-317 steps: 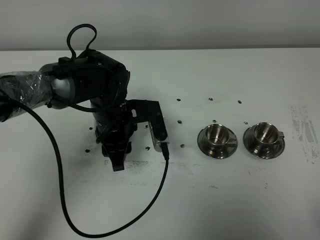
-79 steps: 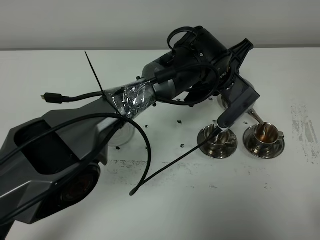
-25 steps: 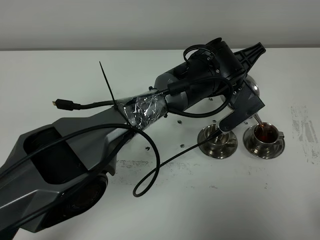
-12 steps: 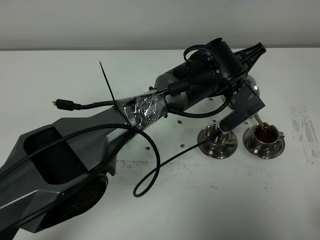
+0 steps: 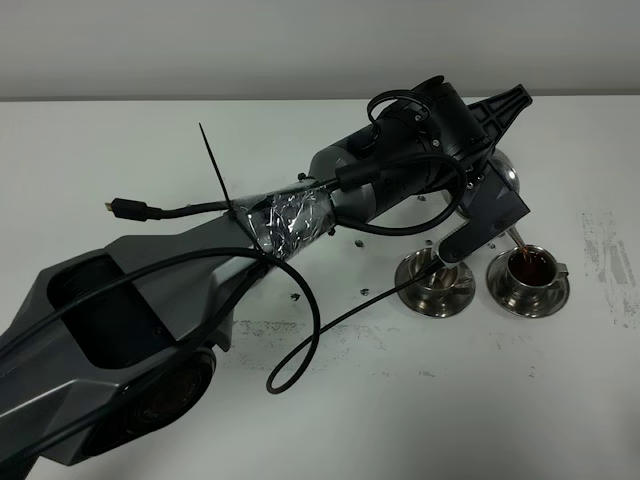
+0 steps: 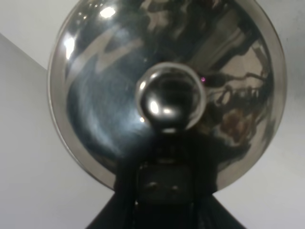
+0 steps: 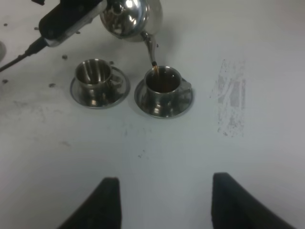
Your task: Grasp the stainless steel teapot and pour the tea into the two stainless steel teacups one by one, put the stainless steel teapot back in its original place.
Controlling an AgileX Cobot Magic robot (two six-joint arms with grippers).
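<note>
White table (image 5: 480,420), scuffed toward its right. The left gripper (image 6: 164,183) is clenched on the tilted teapot (image 7: 131,16), seemingly by its hidden handle. The left teacup (image 7: 94,72) sits empty. Tea (image 7: 163,86) runs from the spout into the right teacup (image 7: 162,100). The right gripper (image 7: 166,180) hangs spread, holding nothing.

Most of teapot (image 5: 506,177) behind left arm (image 5: 400,175)

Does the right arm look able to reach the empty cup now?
Probably yes. Bare table lies between the right fingers and the empty cup; only the left arm's camera hangs close over it.
</note>
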